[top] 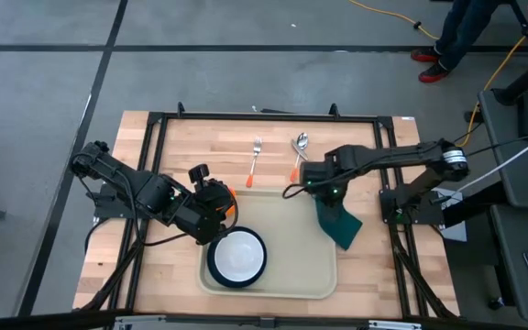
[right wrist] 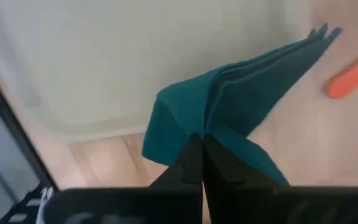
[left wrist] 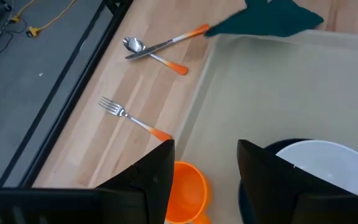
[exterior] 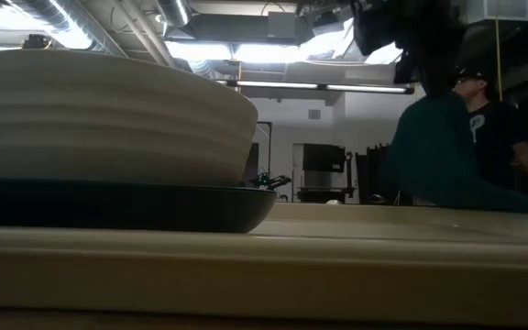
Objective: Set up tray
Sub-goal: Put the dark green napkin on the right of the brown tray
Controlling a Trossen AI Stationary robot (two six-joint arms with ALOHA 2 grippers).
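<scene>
1. The tray (top: 287, 275) lies on the near half of the wooden table (top: 136, 266), between the two arms, with a dark plate (top: 216, 271) and white bowl (top: 237, 253) in its left part.
2. The right gripper (top: 322, 194) sits over the tray's far right corner, clenched on a fold of the green napkin (top: 339, 224), which hangs from it and drapes across the tray's right rim.
3. To do this step well, I'd say the napkin wants carrying inward until it clears the rim, then lowering flat on the bare tray floor to the right of the plate before the pinch lets go; dropped from here it would likely straddle the edge.
4. The left gripper (top: 211, 206) waits just off the tray's far left corner, fingers (left wrist: 154, 174) spread and holding nothing, an orange cup (left wrist: 188, 191) right below them.
5. The fork (top: 255, 158) and spoon (top: 298, 154) lie beyond the tray's far edge, not yet on it.
</scene>
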